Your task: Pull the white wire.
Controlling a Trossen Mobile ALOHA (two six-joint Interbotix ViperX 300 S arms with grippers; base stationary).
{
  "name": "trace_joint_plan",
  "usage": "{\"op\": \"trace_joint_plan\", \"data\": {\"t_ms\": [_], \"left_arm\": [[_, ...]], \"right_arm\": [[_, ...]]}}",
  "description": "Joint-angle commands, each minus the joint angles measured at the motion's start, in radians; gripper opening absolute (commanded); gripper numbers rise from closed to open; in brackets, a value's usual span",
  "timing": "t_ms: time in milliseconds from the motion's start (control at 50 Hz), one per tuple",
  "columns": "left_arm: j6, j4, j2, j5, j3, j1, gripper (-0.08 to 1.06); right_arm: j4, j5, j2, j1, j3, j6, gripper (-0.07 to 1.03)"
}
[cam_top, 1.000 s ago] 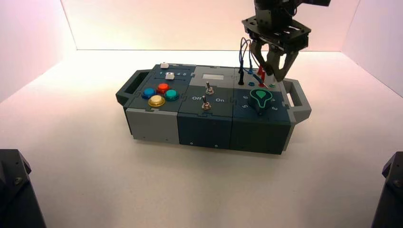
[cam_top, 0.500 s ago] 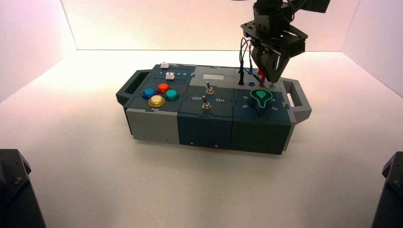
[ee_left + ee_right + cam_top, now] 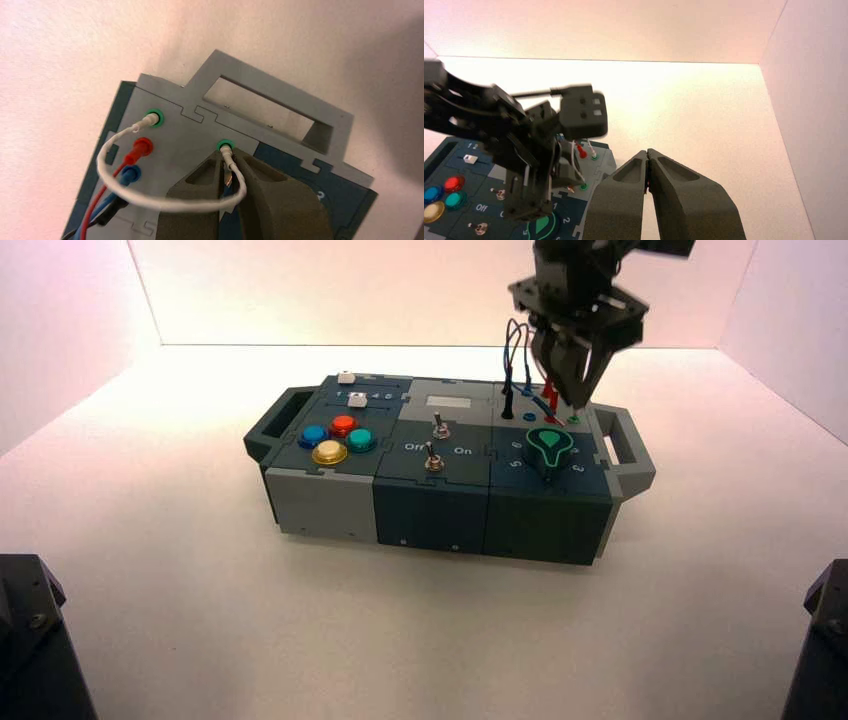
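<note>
In the high view's upper right, the left gripper [image 3: 228, 154] is clamping one plug of the white wire [image 3: 172, 205] at its green socket [image 3: 225, 143] — a shallow, slanting grip probably risking slippage — while the right gripper [image 3: 647, 154] is idling closed, outside that view.

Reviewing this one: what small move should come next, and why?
Probably a gentle pull of the left claw straight up off the box. It is closed on the white wire's plug, which sits in the green-ringed socket near the handle, and the wire's other plug is also seated, so nothing is out yet.
</note>
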Motion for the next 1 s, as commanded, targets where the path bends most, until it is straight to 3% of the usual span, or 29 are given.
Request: {"op": "trace_joint_plan", "data": {"t_ms": [20,480,860,1000], "left_arm": [[0.006,-0.003,-0.084,-0.005,-0.037,-0.008,-0.03],[0.009,-0.002,-0.103,-0.003,-0.011,-0.008,-0.02],[-0.011,-0.002,-0.163,-0.003,0.046,-0.008,0.65],[-0.031,-0.002,-0.184,-0.003,0.058,-0.008,0.66]], "right_arm": [[0.0,-0.006,0.006,-0.006,-0.017,0.006,-0.02],[0.002,-0.008,0.006,-0.006,-0.017,0.006,-0.02],[0.008,-0.008,0.005,-0.006,-0.017,0.006,-0.02],[0.014,-0.008,0.006,-0.006,-0.017,0.006,-0.02]]}}
